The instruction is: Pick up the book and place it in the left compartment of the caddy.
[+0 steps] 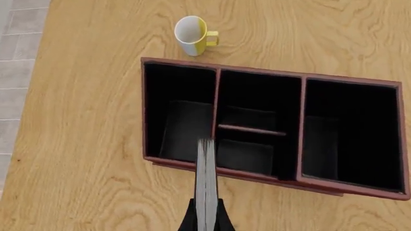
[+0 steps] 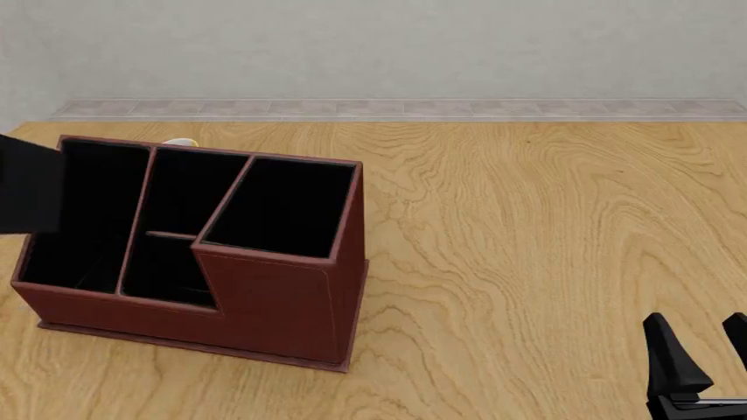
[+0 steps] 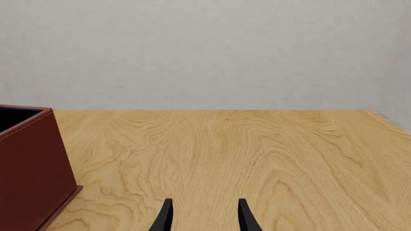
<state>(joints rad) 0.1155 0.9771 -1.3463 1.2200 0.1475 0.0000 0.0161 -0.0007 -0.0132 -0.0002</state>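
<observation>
Surface: light wood-grain table [image 2: 548,227] | Resting on it: reddish-brown caddy [image 2: 280,306] toward the left side in the front view, flat on its base (stepped front, black inside, four sections) | Behind the caddy: white mug [image 1: 192,34] with yellow handle, upright, just beyond the back wall, apart from it

Dark reddish-brown caddy [image 2: 280,306] with black lining; black-covered book [image 1: 206,187] showing a pale grey page edge; white cup [image 1: 192,34] with yellow handle; light wood-grain table [image 2: 548,245]; pale grey wall [image 2: 386,48]; black grippers [image 3: 204,217].
</observation>
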